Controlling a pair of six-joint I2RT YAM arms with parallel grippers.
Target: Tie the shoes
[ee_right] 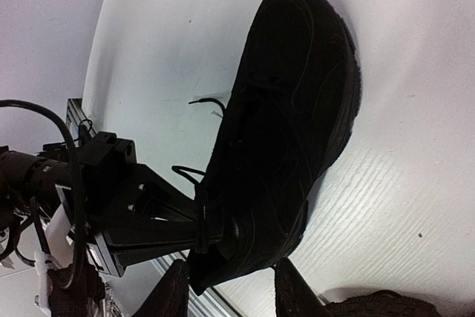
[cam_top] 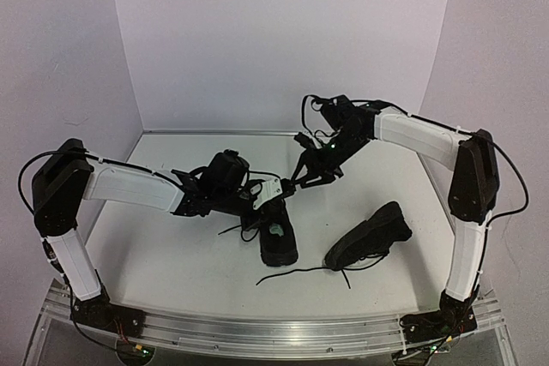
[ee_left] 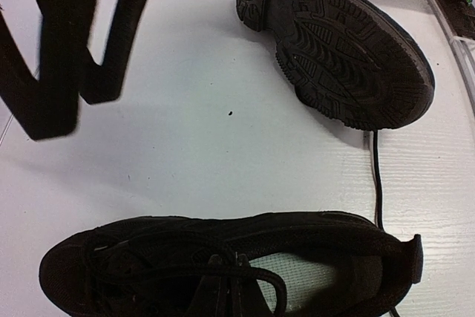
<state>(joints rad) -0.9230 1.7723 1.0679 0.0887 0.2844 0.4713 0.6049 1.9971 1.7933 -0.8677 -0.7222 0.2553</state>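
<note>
One black shoe (cam_top: 279, 242) stands upright mid-table, its pale insole showing in the left wrist view (ee_left: 312, 276). My left gripper (cam_top: 273, 193) is shut on a loop of its black lace (ee_left: 279, 290) over the tongue; the fingertips (ee_left: 228, 261) are pressed together. The right wrist view shows this shoe (ee_right: 289, 109) from above. My right gripper (ee_right: 234, 295) is open and empty, its fingers (ee_right: 174, 287) hovering over the shoe just beyond the left gripper (cam_top: 304, 179). The other shoe (cam_top: 371, 233) lies on its side to the right, sole showing (ee_left: 349, 50).
A loose lace end (cam_top: 292, 273) trails toward the near edge between the shoes. An aluminium rail (cam_top: 274, 332) runs along the table's front. White walls close in the back and sides (cam_top: 283, 40).
</note>
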